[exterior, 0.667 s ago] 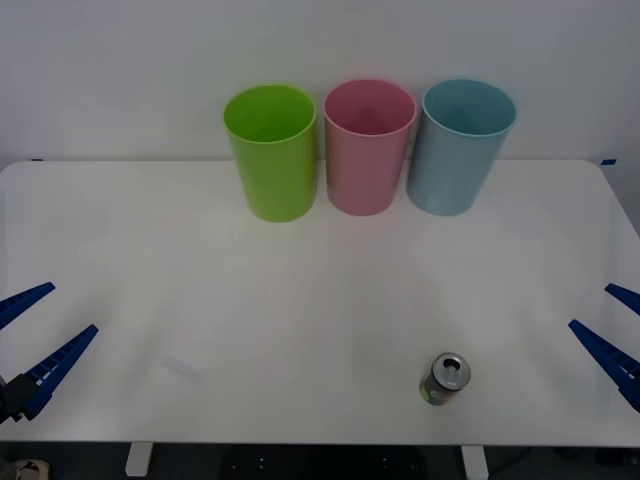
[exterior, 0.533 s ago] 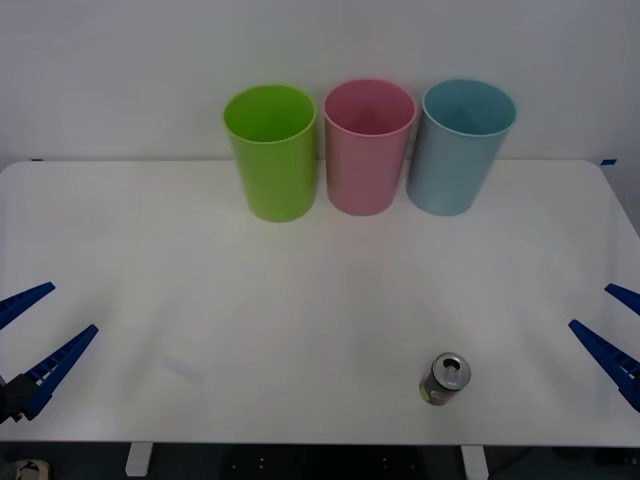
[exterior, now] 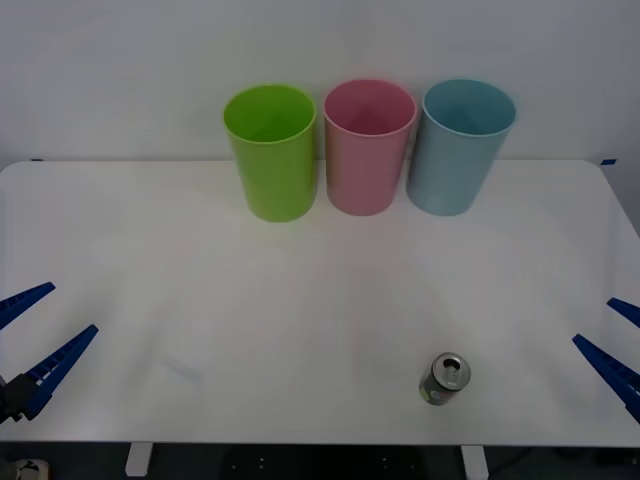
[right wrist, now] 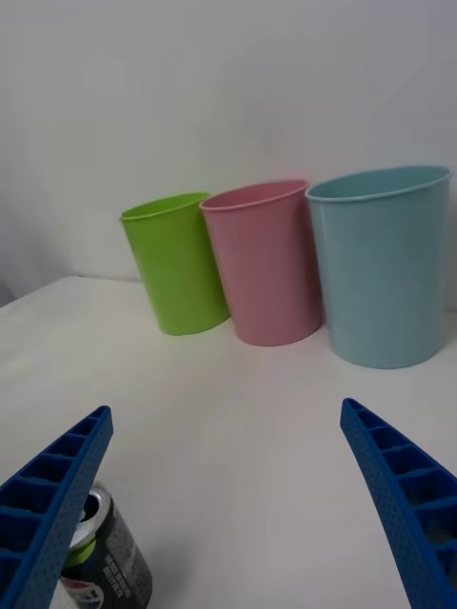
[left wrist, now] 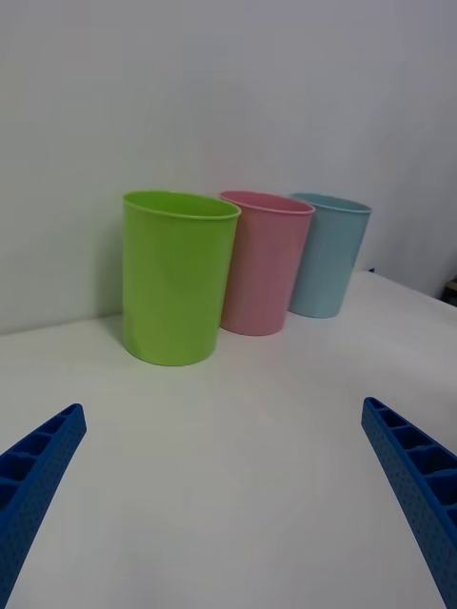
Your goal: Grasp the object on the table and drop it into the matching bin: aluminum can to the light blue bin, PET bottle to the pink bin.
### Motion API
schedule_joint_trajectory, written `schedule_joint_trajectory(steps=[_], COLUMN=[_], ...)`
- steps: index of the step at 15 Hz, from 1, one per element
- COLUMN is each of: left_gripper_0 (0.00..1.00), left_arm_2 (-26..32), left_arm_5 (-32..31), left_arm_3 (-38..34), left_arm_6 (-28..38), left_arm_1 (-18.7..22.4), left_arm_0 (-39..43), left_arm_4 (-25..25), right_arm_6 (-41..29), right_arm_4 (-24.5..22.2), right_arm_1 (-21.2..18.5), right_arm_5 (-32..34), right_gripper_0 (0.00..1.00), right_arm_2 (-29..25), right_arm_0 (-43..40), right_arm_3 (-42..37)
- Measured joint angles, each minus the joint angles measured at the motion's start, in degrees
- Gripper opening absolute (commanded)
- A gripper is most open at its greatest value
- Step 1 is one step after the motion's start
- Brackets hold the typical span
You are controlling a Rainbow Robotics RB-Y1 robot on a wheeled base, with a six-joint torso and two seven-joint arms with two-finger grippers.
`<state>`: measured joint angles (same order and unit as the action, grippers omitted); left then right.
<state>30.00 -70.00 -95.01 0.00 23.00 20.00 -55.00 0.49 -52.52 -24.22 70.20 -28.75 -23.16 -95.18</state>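
Only the right gripper (exterior: 612, 352) has slipped slightly lower, while left to right the left gripper (exterior: 28, 335) waits spread wide, the aluminum can (exterior: 444, 378) stands ungrasped on the table (exterior: 300, 290), right gripper splayed beside it, light blue bin (exterior: 460, 146) unfilled

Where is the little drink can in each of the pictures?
Front view: small silver-topped dark can stands on the white table, near its front edge, right of middle.
Right wrist view: beside that gripper's finger.
Left wrist view: not there.
Shared landmark: tall light blue plastic bin.
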Motion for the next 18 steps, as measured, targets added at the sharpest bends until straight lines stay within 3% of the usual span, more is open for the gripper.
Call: schedule_joint_trajectory(steps=[5, 7, 12, 18], left_gripper_0=[1.00, 1.00, 1.00, 1.00], left_arm_2=[0.00, 0.00, 0.00, 0.00], left_arm_5=[0.00, 0.00, 0.00, 0.00], left_arm_3=[0.00, 0.00, 0.00, 0.00], left_arm_6=[0.00, 0.00, 0.00, 0.00], left_arm_1=[0.00, 0.00, 0.00, 0.00], left_arm_0=[0.00, 0.00, 0.00, 0.00], left_arm_4=[0.00, 0.00, 0.00, 0.00], right_arm_6=[3.33, 7.44, 18.76, 21.75], right_arm_4=[0.74, 0.75, 0.75, -2.19], right_arm_1=[-2.21, -2.73, -5.53, -6.36], right_arm_5=[2.70, 4.00, 5.50, 5.89], right_gripper_0=[0.91, 1.00, 1.00, 1.00], right_arm_2=[1.05, 1.75, 5.63, 10.26], right_arm_0=[-2.52, -2.32, -1.12, 0.67], right_arm_3=[0.72, 2.76, 8.72, 11.88])
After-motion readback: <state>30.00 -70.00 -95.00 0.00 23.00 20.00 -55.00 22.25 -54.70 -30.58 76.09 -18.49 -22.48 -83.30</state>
